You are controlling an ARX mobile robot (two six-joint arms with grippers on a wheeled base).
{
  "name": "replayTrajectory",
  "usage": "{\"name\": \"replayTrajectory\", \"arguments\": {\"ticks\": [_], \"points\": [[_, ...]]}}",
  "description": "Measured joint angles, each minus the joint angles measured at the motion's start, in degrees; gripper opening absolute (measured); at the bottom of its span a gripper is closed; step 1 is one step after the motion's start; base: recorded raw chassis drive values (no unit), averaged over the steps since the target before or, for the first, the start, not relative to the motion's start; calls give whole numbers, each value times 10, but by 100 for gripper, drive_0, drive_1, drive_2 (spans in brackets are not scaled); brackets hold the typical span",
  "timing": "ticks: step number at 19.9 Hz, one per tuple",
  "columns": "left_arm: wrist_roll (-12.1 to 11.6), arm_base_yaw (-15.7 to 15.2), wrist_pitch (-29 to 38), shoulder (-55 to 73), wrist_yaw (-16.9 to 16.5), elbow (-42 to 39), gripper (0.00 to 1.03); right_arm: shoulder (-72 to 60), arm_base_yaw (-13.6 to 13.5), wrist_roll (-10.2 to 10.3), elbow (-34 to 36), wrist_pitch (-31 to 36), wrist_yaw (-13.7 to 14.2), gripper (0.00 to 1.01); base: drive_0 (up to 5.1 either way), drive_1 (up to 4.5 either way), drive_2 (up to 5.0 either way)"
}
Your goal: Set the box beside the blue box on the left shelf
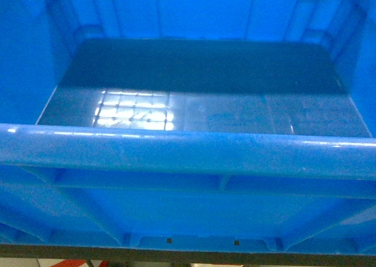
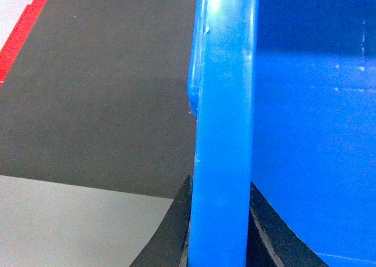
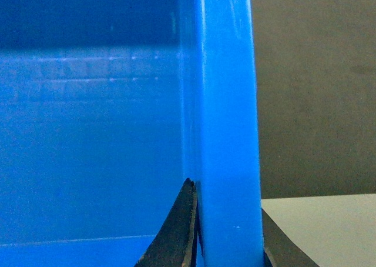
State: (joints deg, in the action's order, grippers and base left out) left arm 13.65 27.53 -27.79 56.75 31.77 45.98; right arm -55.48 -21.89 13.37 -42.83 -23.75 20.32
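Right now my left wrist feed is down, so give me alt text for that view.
The left pincer is clamped on the blue box's thick rim, which runs straight up the frame. Left of it lies dark grey floor with a red stripe at the top corner.

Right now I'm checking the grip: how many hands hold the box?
2: the left hand clamps the box rim on its side, the right hand the opposite rim.

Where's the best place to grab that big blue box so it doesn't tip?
By the thick rounded rim on two opposite side walls, one gripper per side, fingers astride it from above. The box is wide and open-topped, so the rim is the only graspable edge. The left gripper and right gripper already clamp it that way.
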Motion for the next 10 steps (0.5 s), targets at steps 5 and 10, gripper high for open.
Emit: {"name": "replayTrajectory", "arguments": {"ticks": [5,10], "points": [[-10,-3,22,-12,8,-9,13,12,-14,-10,7,24,20,11,0,0,0],[-10,-3,23,-12,9,-9,13,12,-14,-10,7,25,21,11,0,0,0]]}}
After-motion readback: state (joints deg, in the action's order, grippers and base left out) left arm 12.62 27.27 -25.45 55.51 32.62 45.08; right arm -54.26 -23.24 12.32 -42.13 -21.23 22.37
